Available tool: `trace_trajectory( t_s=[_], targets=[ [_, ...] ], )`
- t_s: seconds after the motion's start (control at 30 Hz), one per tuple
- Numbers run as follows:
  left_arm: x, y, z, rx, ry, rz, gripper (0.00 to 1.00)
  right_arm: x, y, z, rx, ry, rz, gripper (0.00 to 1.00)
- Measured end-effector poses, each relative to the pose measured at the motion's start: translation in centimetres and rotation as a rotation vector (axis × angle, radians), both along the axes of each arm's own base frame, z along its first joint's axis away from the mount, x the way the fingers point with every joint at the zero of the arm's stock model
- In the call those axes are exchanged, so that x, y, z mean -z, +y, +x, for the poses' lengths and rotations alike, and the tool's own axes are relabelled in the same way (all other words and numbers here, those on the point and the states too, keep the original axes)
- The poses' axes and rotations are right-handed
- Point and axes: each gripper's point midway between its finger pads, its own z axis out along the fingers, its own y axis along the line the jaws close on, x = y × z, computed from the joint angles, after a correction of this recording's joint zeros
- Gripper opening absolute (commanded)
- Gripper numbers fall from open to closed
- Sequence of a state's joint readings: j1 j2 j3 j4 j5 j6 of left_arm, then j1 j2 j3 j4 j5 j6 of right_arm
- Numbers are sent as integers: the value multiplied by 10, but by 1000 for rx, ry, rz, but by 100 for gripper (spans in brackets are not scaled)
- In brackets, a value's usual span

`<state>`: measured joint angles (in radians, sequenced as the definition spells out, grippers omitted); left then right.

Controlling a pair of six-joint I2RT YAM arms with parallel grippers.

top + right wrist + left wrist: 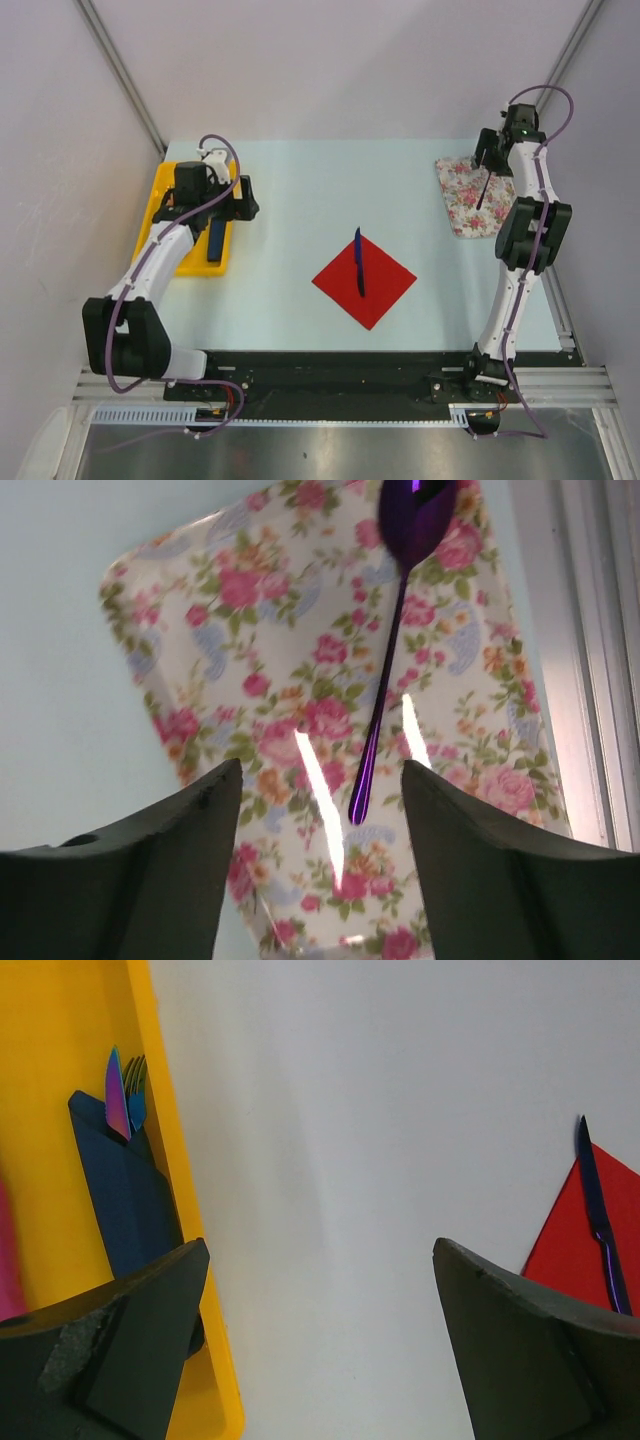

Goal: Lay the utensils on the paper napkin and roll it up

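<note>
The red paper napkin (375, 285) lies as a diamond at the table's middle, with a dark blue knife (358, 262) resting on it; both also show at the right edge of the left wrist view, napkin (570, 1245) and knife (598, 1215). A purple spoon (385, 650) lies on the flowered tray (250, 630), its handle end pointing toward the gap of my open right gripper (320, 770), which touches nothing. My left gripper (320, 1250) stands wide open and empty over the yellow tray's right rim (160, 1110). Fork and knife tips (124, 1105) poke from a dark blue pouch (130, 1205).
The yellow tray (170, 205) sits at the far left, the flowered tray (460, 185) at the far right near the side wall and a metal rail. Something pink (8, 1250) shows in the yellow tray, at the left edge of the left wrist view. Pale table surface lies between the trays.
</note>
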<state>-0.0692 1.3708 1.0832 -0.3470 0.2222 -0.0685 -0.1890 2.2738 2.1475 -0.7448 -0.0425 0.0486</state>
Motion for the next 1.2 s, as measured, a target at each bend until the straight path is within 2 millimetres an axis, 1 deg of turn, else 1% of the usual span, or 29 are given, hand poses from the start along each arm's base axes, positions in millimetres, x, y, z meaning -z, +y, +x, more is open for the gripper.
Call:
trace_trajectory(
  t_s=[0.07,0.17,0.3,0.4,0.5,0.63,0.73,0.8,0.9,0.93,1.0,1.2],
  targets=[
    [3,0,4,0,10,1,100,11,-14,11,38,0,-26,56],
    [6,-1,11,0,23,2,100,31,-32,27,83,-3,-52,54],
    [6,-1,15,-1,26,4,100,56,-46,40,116,-2,-62,53],
    [6,-1,17,-1,29,5,100,72,-53,41,126,10,-63,52],
    [7,0,20,0,32,13,100,81,-57,44,127,8,-62,51],
    [10,1,23,2,47,23,100,92,-57,48,110,5,-66,37],
    [12,2,25,-2,59,32,100,91,-59,56,101,-16,-76,35],
    [13,4,25,-6,63,41,100,93,-61,58,95,-20,-84,30],
    [13,5,25,-10,69,45,100,93,-62,60,88,-23,-90,17],
    [12,5,25,-10,69,45,100,94,-62,60,87,-22,-92,9],
    [10,5,27,-10,65,45,100,93,-63,59,85,-21,-88,0],
    [1,1,29,5,39,30,100,91,-63,58,52,-22,-75,0]
  ],
)
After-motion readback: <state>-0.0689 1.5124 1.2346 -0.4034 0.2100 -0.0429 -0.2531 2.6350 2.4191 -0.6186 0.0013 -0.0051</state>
